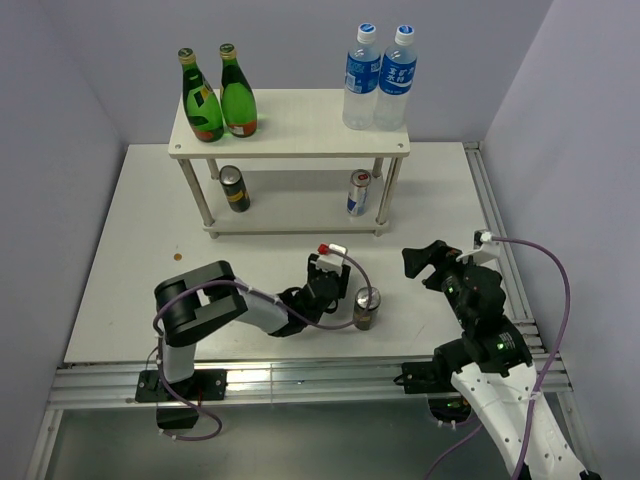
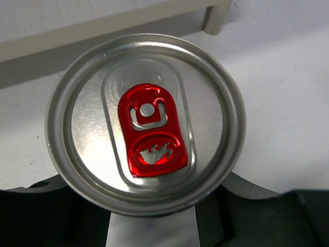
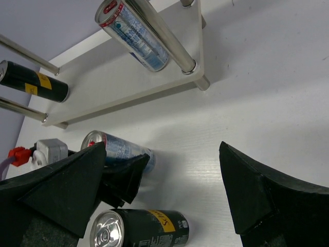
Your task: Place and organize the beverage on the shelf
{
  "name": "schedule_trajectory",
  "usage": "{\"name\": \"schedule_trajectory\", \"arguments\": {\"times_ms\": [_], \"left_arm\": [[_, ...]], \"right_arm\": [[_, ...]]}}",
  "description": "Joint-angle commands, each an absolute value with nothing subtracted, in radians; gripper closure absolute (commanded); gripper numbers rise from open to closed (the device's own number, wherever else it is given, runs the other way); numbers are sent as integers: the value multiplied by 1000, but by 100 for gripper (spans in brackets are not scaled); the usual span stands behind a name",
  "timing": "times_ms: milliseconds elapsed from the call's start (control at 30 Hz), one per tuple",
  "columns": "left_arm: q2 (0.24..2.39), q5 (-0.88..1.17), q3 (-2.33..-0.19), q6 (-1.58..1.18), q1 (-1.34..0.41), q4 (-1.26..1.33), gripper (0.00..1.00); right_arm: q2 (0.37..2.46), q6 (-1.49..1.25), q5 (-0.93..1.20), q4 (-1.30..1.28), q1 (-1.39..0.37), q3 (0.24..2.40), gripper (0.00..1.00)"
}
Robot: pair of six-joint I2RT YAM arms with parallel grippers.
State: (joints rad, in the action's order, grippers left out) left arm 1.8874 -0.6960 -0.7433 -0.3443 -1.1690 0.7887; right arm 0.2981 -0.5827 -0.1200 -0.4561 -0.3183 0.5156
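Silver can gripped by left hand — upright, axis vertical, tab up.

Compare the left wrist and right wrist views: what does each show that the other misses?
Left wrist only: the red pull tab on the lid. Right wrist only: a black can on the table, a shelved black can and shelved silver can on the lower tier, and the open right gripper. Both: the silver can inside the left gripper, plus part of the shelf.
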Motion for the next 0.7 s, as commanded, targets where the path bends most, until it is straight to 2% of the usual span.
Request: {"name": "schedule_trajectory", "arguments": {"times_ms": [0, 333, 500, 667], "left_arm": [[1894, -724, -799, -336, -1152, 841, 100], [1709, -808, -742, -298, -1155, 747, 100], [1649, -778, -830, -217, -1126, 689, 100], [1692, -701, -965, -176, -1051, 663, 100]], "right_arm": [[310, -575, -120, -406, -327, 509, 2], [236, -604, -35, -498, -331, 591, 1], [224, -604, -20, -541, -331, 627, 2], [199, -629, 29, -569, -331, 661, 2]]}}
